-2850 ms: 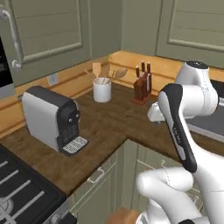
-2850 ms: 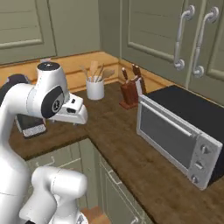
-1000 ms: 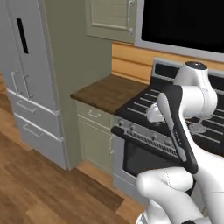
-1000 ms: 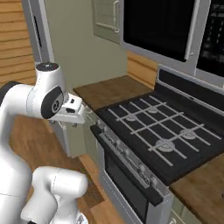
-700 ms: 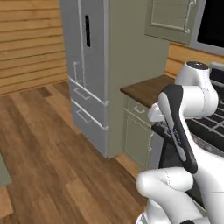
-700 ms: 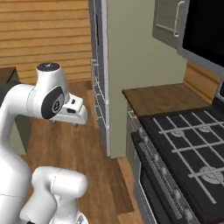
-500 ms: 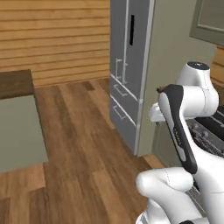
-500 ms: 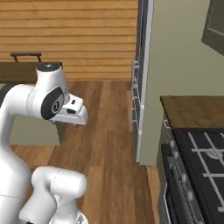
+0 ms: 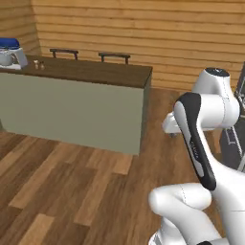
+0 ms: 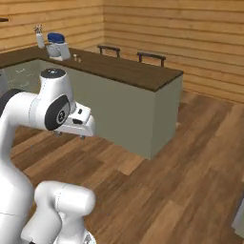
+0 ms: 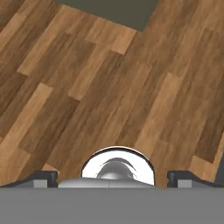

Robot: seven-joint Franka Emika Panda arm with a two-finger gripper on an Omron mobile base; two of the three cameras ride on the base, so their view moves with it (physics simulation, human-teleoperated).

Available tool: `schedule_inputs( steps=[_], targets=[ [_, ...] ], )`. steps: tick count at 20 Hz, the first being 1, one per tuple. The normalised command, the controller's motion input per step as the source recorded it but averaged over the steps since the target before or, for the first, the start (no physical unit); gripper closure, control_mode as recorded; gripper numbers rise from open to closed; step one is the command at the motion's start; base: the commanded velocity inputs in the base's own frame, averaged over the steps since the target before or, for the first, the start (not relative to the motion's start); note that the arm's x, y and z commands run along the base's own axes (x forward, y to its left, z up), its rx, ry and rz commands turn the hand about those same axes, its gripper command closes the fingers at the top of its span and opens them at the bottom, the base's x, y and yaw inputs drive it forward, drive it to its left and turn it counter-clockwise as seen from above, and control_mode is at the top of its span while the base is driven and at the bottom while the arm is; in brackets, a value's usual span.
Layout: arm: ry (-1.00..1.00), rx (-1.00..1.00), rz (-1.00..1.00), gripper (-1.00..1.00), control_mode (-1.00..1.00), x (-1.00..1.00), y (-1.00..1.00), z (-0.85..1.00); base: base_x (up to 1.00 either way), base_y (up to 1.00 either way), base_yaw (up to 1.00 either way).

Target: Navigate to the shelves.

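Right base view puts the island counter (image 10: pixel 143 74) ahead; I'd keep turning for the shelves (image 10: pixel 3 20), with the gripper (image 11: pixel 112 175) spread open and empty.

Rendered home kitchen, long grey-green island counter with dark brown wooden top (image 9: pixel 91 72), blue-and-white stand mixer (image 10: pixel 57 45) on it, two dark chair backs (image 9: pixel 114 56) behind, light horizontal wood-plank walls (image 9: pixel 143 28), wood-plank floor (image 11: pixel 109 87).

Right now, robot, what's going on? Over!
Jaws wide open over the wood floor, holding nothing. Shelves not sighted. Kitchen island ahead, two stools behind it.
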Motion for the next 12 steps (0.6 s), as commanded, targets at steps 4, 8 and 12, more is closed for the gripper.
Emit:
schedule_inputs(
  steps=[4, 8, 12],
  targets=[
    [0.00, 0.00, 0.00, -1.00, 1.00, 0.00, 0.00, 0.00, 0.30, 0.24, 0.92],
    [0.00, 0.00, 0.00, -1.00, 1.00, 0.00, 0.00, 0.00, 0.46, 0.12, 0.87],
    [0.00, 0.00, 0.00, -1.00, 1.00, 0.00, 0.00, 0.00, 0.91, -0.09, 0.61]
  ],
)
